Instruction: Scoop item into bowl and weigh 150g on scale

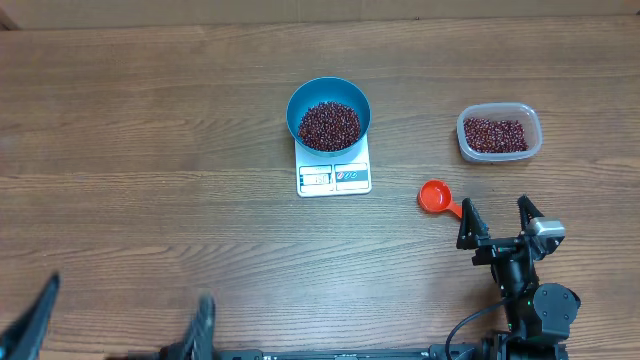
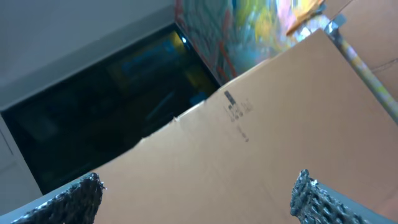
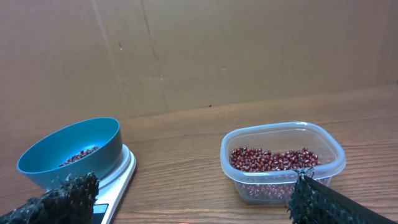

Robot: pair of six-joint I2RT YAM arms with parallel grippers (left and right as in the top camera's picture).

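Note:
The blue bowl (image 1: 296, 104) stands on the white scale (image 1: 334, 178) at the table's middle, with a maroon heap of beans (image 1: 329, 125) in it. More beans (image 1: 495, 134) lie in a clear tub at the right. My right gripper (image 1: 495, 207) is open and empty near the front right, just right of a red scoop (image 1: 437, 197). In the right wrist view the bowl (image 3: 68, 167), the scale (image 3: 122, 173) and the beans (image 3: 273, 158) in the tub lie ahead of that gripper (image 3: 194, 180). My left gripper (image 1: 125, 305) is open at the front left edge, and its wrist view shows the left gripper (image 2: 196, 186) empty.
The clear tub (image 1: 463, 128) sits right of the scale, and the right wrist view shows the tub (image 3: 231, 139) close ahead. The red scoop lies empty between the scale and my right arm. A cardboard wall (image 3: 249, 50) backs the table. The left wrist view faces cardboard (image 2: 261, 137) and a dark opening.

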